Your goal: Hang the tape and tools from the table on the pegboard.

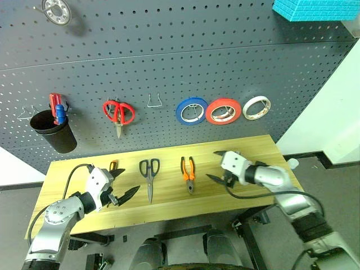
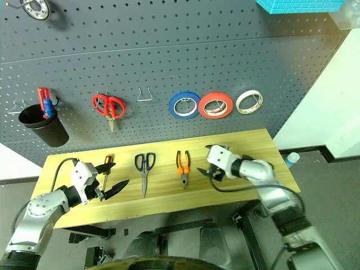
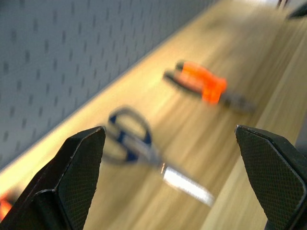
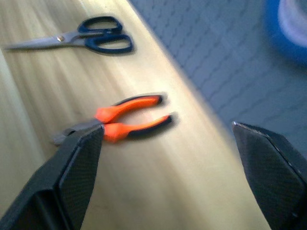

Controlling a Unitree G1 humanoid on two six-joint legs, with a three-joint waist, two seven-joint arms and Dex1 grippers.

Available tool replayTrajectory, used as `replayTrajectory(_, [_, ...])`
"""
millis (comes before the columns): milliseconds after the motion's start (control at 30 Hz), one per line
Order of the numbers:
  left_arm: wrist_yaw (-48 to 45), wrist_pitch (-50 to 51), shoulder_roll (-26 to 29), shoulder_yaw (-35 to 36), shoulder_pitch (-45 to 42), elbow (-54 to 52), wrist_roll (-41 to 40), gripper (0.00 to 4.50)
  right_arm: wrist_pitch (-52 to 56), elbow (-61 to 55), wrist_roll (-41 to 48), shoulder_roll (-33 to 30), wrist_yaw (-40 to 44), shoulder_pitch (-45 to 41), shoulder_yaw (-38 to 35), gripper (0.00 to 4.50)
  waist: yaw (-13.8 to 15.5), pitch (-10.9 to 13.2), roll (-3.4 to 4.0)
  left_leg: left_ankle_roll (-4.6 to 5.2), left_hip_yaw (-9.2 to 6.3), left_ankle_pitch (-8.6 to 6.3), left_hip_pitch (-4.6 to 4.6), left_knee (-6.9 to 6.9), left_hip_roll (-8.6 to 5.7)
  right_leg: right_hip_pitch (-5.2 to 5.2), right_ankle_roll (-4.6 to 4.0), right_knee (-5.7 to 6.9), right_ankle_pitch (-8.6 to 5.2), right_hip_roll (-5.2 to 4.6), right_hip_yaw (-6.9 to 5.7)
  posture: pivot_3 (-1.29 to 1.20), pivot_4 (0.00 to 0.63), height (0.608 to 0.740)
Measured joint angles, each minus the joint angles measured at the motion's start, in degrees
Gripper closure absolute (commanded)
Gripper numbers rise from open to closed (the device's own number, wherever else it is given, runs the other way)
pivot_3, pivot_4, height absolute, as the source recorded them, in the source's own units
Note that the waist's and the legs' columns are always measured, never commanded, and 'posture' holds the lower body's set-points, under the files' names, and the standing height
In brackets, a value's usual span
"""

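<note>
On the table (image 1: 256, 147) lie dark-handled scissors (image 1: 149, 173) and orange-and-black pliers (image 1: 188, 173). The screwdriver (image 1: 112, 166) lies further left, mostly hidden behind my left gripper (image 1: 126, 183). That gripper is open and empty, just left of the scissors (image 3: 132, 140). My right gripper (image 1: 218, 166) is open and empty too, just right of the pliers (image 4: 125, 120). On the pegboard (image 1: 169, 56) hang a blue tape (image 1: 191, 111), a red tape (image 1: 223, 110) and a white tape (image 1: 256, 107).
Red-handled scissors (image 1: 118, 112) hang left of an empty wire hook (image 1: 155, 101). A black cup (image 1: 54, 132) holding a red-and-blue tool hangs at the board's far left. A metal ring (image 1: 56, 10) hangs top left; a teal box (image 1: 315, 8) sits top right.
</note>
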Motion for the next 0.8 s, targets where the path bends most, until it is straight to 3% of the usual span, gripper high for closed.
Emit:
replayTrajectory(300, [-1.31,-1.99,0.87,0.15,-2.76,5.79,1.83,0.00,33.60,5.87,-0.26,18.18,-11.27,-11.03,0.09,0.04,-0.19,0.01,0.02,-0.02,-0.03,0.01,-0.06,-0.15,0.00,-0.42,0.18,0.47,0.09,-0.01,0.00,-0.11,0.087,0.738])
replayTrajectory(533, [-1.68,-3.00,1.23,0.23,-3.43,7.66,2.51,0.00,42.86,13.85,-1.28,25.73,-20.17,-15.21,-0.50,0.04,-0.49,0.04,0.07,-0.02,-0.04,0.01,-0.13,-0.20,0.00,-0.54,0.18,0.48,0.09,-0.01,0.00,-0.11,0.094,0.738])
replayTrajectory(800, [-1.70,-3.60,1.25,0.36,-3.04,8.34,2.47,0.00,43.68,23.47,-2.10,30.75,-27.53,-18.50,-1.49,0.04,-2.39,0.07,0.12,-0.02,-0.06,0.01,-0.12,-0.22,0.00,-0.57,0.18,0.52,0.09,-0.01,0.00,-0.12,0.100,0.738])
